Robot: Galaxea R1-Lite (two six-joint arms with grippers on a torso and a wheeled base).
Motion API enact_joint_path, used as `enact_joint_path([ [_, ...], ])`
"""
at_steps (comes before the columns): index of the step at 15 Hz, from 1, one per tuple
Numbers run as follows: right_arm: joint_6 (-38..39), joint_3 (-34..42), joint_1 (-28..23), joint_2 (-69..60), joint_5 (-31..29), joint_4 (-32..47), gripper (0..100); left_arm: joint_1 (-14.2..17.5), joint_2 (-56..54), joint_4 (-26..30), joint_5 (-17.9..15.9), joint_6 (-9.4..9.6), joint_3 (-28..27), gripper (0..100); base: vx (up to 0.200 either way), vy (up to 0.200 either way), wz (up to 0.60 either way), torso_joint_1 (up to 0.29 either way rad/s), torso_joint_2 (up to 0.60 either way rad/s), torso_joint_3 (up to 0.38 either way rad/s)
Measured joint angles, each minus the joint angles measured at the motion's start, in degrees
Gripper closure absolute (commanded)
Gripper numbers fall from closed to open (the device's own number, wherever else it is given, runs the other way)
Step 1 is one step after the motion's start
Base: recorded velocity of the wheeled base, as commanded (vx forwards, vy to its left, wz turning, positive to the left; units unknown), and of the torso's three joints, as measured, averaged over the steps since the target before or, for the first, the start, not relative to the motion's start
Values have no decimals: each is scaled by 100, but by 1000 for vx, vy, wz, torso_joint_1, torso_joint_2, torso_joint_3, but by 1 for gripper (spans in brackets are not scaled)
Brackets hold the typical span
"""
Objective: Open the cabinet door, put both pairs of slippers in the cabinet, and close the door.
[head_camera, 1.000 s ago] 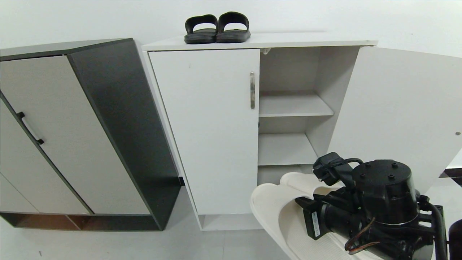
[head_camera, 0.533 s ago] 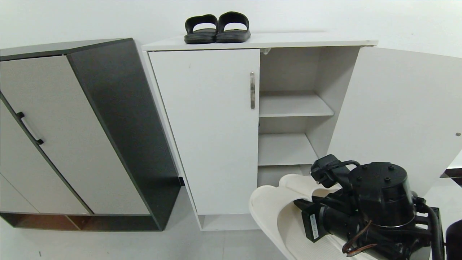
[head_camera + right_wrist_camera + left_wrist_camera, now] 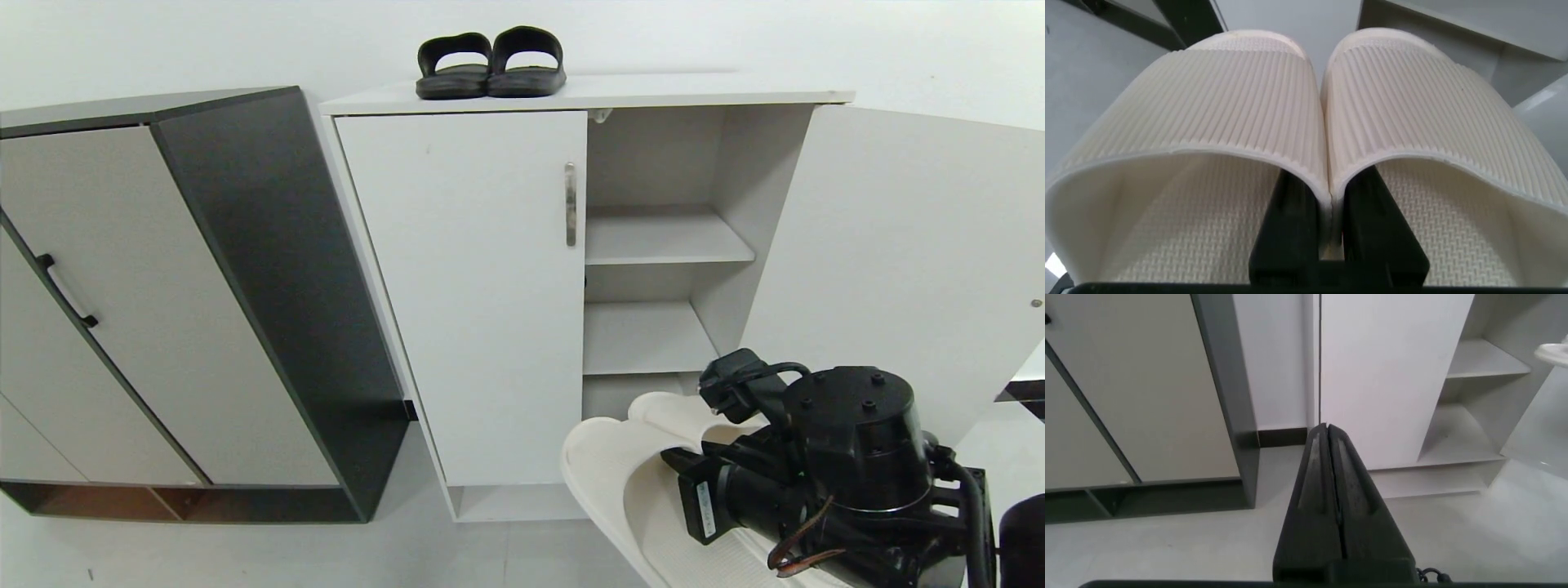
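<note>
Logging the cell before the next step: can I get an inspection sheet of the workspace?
Surface: white cabinet top carries the black slippers; floor below.
Job's things: right door open, left door shut; white slippers held before the lower shelves.
Clutter: nothing seen.
Grippers: right gripper shut on the white slippers; left gripper shut, holding nothing.
Cables: black cable, brown wire loop on right arm.
Surroundings: dark cabinet at left, wall.

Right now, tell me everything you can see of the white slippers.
The white slippers are a cream, foam-looking pair with ribbed straps and textured footbeds. They sit side by side, inner strap edges pressed together and pinched by the right end effector, toes toward the open cabinet, held before its lower shelves.
</note>
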Motion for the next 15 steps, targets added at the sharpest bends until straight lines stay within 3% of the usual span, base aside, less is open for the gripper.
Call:
enact_joint_path([
  [5,4,-30,118,30,-80,-101,100,0,-7,0,0,-2,0,100,0,0,0,0,0,0],
  [12,9,-20,168,152,-230,-184,100,7,-5,-5,0,-4,0,100,0,-200,0,5,4,2],
  [15,45,-26,297,306,-235,-208,100,5,-5,-7,33,-154,0,100,0,0,0,0,0,0],
])
